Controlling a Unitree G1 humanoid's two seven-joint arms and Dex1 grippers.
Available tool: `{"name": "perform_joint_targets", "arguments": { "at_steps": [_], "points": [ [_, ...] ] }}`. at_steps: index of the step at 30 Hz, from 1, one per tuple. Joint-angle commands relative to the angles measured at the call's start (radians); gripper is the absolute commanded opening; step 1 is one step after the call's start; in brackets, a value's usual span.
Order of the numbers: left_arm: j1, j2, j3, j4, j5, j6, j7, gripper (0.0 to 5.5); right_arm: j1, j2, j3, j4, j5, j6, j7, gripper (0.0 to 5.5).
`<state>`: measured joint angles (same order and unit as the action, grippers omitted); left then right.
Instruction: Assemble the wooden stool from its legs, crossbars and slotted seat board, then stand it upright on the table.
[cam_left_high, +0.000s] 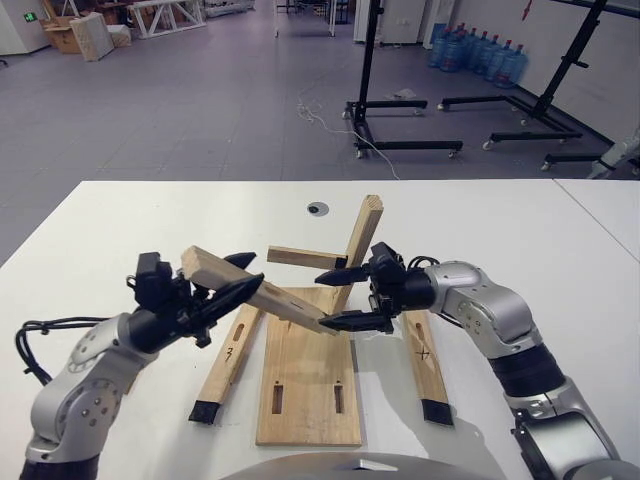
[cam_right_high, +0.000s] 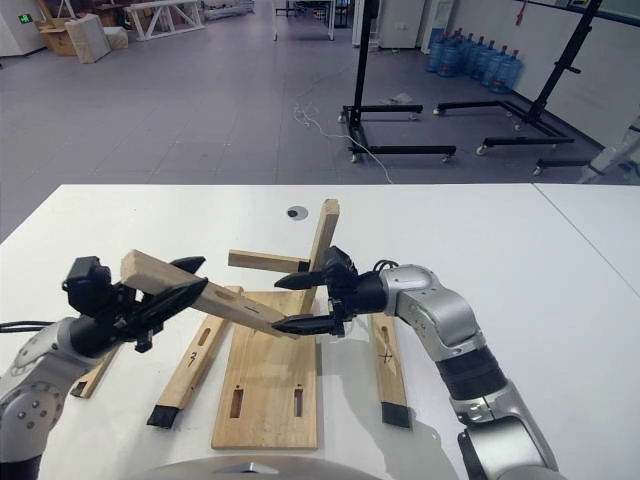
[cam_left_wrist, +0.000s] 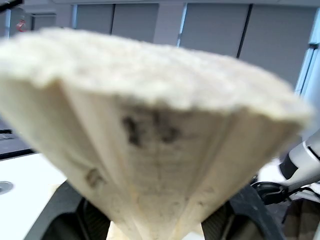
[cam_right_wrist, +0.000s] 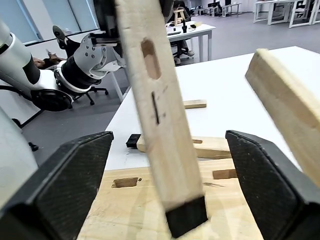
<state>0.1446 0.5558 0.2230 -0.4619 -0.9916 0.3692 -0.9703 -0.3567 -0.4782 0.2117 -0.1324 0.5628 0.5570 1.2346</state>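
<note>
My left gripper (cam_left_high: 232, 287) is shut on a wooden leg (cam_left_high: 268, 295) and holds it raised and slanting over the slotted seat board (cam_left_high: 308, 395). The leg's sawn end (cam_left_wrist: 150, 150) sits right in front of the left wrist camera. Its black-capped end (cam_right_wrist: 186, 216) lies between the spread fingers (cam_right_wrist: 75, 190) of my open right gripper (cam_left_high: 343, 298), without contact that I can see. Just behind, another leg (cam_left_high: 362, 235) stands tilted at the board's far end with a crossbar (cam_left_high: 303, 257) jutting from it.
Two more legs lie flat on the white table, one left of the board (cam_left_high: 226, 365) and one right of it (cam_left_high: 426, 365). Another piece (cam_right_high: 90, 375) lies partly under my left arm. A cable hole (cam_left_high: 317, 208) is further back. Black racks (cam_left_high: 400, 105) stand on the floor beyond.
</note>
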Motion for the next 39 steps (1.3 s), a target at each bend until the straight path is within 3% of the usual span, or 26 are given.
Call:
{"name": "perform_joint_targets", "arguments": {
  "at_steps": [1,5,9,14,23,30,39],
  "points": [
    [-0.04,0.099,0.056,0.072,0.022,0.028,-0.069,2.02,-0.001,-0.011,-0.064,-0.065,0.055,0.022,-0.031,4.13],
    [-0.126,0.156,0.058,0.181,0.021,0.05,-0.189,2.02,-0.117,0.057,-0.204,-0.12,0.165,0.027,-0.17,4.13],
    [-0.245,0.198,0.017,0.283,0.082,0.061,-0.26,2.02,-0.233,0.075,-0.27,-0.111,0.254,0.055,-0.228,4.13],
    [-0.371,0.269,-0.087,0.405,0.273,0.0,-0.357,2.02,-0.252,0.085,-0.264,-0.062,0.205,0.002,-0.275,4.13],
    [-0.451,0.222,-0.205,0.449,0.413,-0.106,-0.399,2.01,-0.275,0.143,-0.29,0.037,0.143,-0.086,-0.396,4.13],
    [-0.488,0.289,-0.248,0.439,0.421,-0.071,-0.483,2.01,-0.294,0.113,-0.297,0.059,0.133,-0.086,-0.39,4.13],
    [-0.551,0.306,-0.315,0.486,0.503,-0.06,-0.489,2.01,-0.231,-0.033,-0.251,0.122,0.068,-0.092,-0.191,4.13]
  ]
}}
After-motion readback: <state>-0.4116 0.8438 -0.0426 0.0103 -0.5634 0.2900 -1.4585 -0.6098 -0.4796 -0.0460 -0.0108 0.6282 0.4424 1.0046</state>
